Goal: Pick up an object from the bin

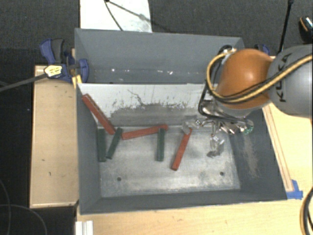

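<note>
Presently the approach step is judged to be in hand: the gripper (214, 150) is hung low over a bare patch of floor in the right half of the grey metal bin (156, 58), and no thing is seen to be held by it. Whether it is released or clenched cannot be told from this view. The nearest candidate is taken to be the tilted red stick (180, 152), which lies flat just left of the gripper and apart from it, its far end leaning to the right. Further left, a dark green stick (160, 145) is laid nearly straight from near to far, and a second red stick (144, 132) is laid across the floor, touching the green stick's far end. At the left wall a long red stick (98, 114) and two more dark green sticks (106, 144) are gathered into a loose cluster. For the next move, a short shift to the left and a turn of the wrist to set the jaws across the red stick's narrow width would be called for, followed by a descent to the floor. The floor is seen to be scuffed and scratched bare metal, on which a thin stick may be expected to slide. Open floor is left on both sides of the tilted red stick, while the sloped right wall (254, 155) stands near the wrist.
</note>
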`<state>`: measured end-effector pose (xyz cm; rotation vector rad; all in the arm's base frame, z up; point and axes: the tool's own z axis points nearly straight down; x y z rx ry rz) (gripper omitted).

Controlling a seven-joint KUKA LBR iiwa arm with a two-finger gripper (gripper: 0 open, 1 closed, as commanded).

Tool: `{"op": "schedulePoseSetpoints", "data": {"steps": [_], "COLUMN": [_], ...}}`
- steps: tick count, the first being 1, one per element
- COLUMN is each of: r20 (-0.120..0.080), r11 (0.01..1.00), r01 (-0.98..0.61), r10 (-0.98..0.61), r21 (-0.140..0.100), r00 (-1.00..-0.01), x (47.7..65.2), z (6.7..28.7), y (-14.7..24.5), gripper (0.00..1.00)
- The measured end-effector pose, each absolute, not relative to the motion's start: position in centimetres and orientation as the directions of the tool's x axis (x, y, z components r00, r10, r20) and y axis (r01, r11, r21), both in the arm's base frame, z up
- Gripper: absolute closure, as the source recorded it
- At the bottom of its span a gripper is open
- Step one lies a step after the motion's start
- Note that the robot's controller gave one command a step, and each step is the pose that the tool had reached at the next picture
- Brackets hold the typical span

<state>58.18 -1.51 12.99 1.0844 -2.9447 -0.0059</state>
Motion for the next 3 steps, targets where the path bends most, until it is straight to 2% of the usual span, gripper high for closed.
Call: {"op": "schedulePoseSetpoints", "data": {"steps": [1,2,3], "r20": [0.001,-0.001,0.0], "r11": [0.677,0.679,0.324], "r01": [-0.736,-0.734,-0.946], "r10": [-0.736,-0.734,-0.946], "r21": [0.004,0.001,0.001], "r00": [-0.677,-0.679,-0.324], "x": [58.8,59.0,58.1], "z": [6.9,7.2,7.1], "y": [2.6,2.4,3.5], "gripper": [0.0,1.0,1.0]}}
